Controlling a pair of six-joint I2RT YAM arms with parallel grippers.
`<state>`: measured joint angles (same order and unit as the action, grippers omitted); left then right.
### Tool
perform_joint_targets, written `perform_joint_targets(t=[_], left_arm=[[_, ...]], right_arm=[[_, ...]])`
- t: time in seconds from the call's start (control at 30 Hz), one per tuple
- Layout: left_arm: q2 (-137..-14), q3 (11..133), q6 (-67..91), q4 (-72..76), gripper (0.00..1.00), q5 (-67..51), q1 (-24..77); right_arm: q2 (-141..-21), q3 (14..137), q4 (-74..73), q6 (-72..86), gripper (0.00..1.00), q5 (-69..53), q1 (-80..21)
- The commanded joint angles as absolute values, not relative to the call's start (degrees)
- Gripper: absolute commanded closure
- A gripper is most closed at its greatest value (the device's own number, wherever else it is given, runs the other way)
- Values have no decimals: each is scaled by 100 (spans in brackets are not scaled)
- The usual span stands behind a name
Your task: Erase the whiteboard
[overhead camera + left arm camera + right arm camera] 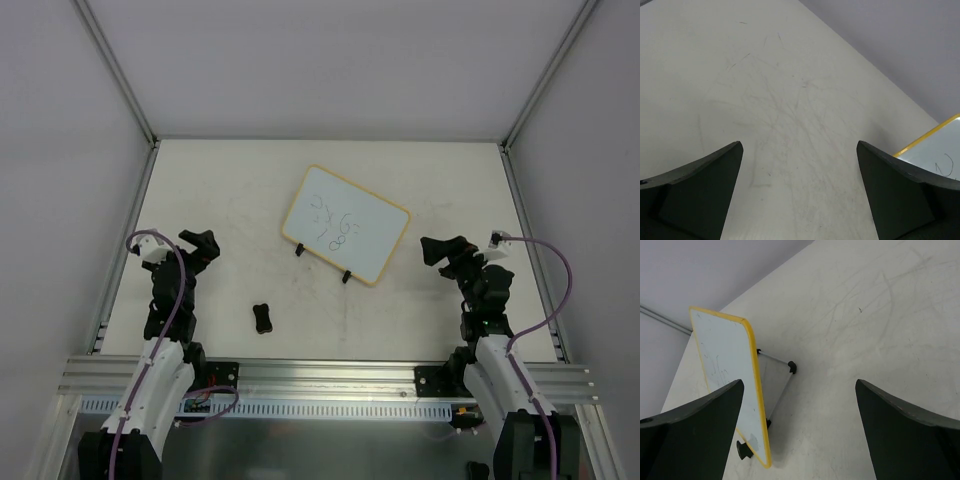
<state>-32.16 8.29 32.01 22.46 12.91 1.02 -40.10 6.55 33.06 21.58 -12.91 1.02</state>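
The whiteboard [347, 223] stands propped on small black feet at the table's middle, yellow frame, dark scribbles on its white face. It shows at the right edge of the left wrist view [939, 156] and at the left of the right wrist view [725, 360], with its wire stand behind it. A small black eraser block [263, 317] lies on the table in front of the board, to its left. My left gripper [203, 245] is open and empty, left of the board. My right gripper [440, 250] is open and empty, right of the board.
The off-white tabletop [230, 190] is scuffed. Grey walls enclose it on three sides, with metal rails [125, 85] at the corners. An aluminium rail [320, 375] runs along the near edge where the arm bases sit.
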Motion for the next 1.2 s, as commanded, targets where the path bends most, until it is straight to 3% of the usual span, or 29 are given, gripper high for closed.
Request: perform_joint_targets(t=[0.0,0.23,0.43,0.67,0.8,1.17], left_arm=[[-3024,1020,3647,2153,1,1758,62],[-3023,1081,3586,2074,1,1530,62],[-3076,1187,2918,2258,1,643,62],[-3410,1213,3138,2189,1,124,70],[-3577,1309,3032,2188,1,-106,62],[-3796,1388,3216,2066,1,79,62]], right_arm=[[-3929,800,3621,2074,1,-1327,70],[-4025,817,3717,1741,1,-1827,70],[-4402,624,4946,1775,1,-3075,70],[-6211,809,7104,2495,1,-4190,9],[-7520,923,8286,2935,1,-4342,9],[-8190,1344,8543,2742,1,-4281,-378]])
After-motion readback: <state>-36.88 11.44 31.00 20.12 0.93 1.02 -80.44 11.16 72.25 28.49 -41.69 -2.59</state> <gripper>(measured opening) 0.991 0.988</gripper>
